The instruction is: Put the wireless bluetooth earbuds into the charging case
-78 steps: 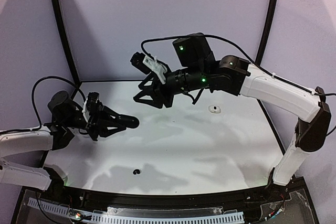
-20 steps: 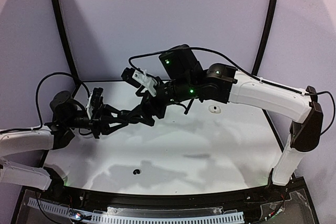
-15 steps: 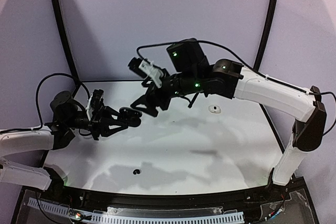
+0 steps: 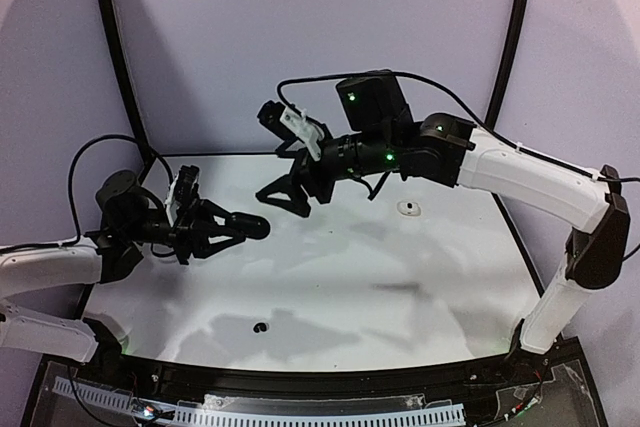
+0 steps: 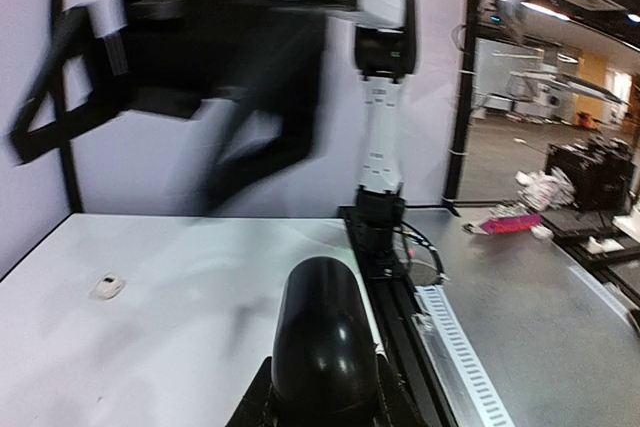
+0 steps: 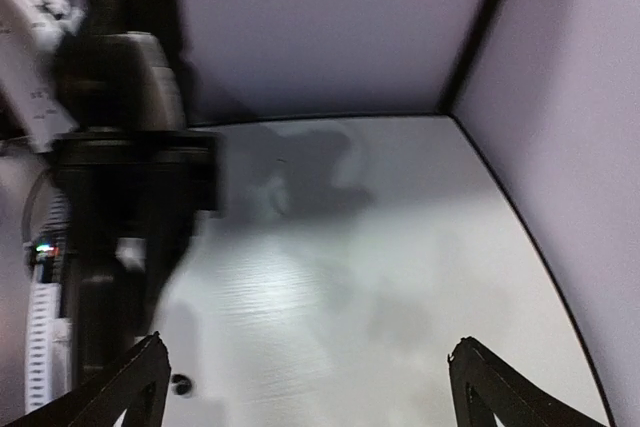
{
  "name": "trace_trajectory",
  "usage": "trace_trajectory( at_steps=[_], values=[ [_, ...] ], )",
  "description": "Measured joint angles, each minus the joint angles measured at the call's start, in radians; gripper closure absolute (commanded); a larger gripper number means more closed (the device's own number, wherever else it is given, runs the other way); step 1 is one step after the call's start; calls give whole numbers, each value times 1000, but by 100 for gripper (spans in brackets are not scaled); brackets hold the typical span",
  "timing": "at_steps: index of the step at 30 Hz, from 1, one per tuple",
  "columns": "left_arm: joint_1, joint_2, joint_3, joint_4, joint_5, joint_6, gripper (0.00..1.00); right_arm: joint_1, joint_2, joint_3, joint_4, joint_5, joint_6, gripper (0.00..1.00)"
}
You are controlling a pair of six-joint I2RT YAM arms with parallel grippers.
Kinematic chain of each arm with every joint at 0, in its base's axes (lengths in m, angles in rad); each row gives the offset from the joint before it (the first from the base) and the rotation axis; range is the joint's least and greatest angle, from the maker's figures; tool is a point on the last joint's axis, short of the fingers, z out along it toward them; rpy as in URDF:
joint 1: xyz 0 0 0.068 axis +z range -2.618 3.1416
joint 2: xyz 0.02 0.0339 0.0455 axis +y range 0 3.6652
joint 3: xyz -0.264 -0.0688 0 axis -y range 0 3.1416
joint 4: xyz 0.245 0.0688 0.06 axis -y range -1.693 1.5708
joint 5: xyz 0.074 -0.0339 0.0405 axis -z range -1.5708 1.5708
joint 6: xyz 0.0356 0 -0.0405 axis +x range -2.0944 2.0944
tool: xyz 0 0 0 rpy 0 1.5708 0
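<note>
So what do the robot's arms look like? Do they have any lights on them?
The right arm and the left arm both have smooth white shells with chunky black joints. The left gripper and the right gripper are black, each with two thin fingers. Thin black cables loop over the arms, and small green lights glow on the right one.

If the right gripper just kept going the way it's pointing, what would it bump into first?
Most likely the white table: the open right gripper points down at it, nothing in between. The left arm sits off to one side, though depth is hard to judge.
</note>
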Motion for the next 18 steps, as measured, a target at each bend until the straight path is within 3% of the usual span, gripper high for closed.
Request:
trace_trajectory(
  at_steps=[7, 10, 11, 12, 15, 18],
  values=[
    [0, -6, 10, -39, -39, 39, 99, 79, 27, 22, -39, -163, -61, 14],
    [0, -7, 10, -41, -27, 64, 99, 83, 53, 23, -72, -188, -69, 25],
    [0, -7, 10, -41, -25, 68, 99, 80, 56, 23, -78, -191, -76, 32],
    [0, -7, 10, -40, -20, 75, 99, 76, 60, 23, -88, -195, -68, 46],
    [0, -7, 10, -40, -13, 82, 99, 63, 63, 23, -108, -206, -56, 68],
    [2, -7, 11, -40, -18, 86, 99, 60, 63, 23, -111, -221, -44, 67]
  ],
)
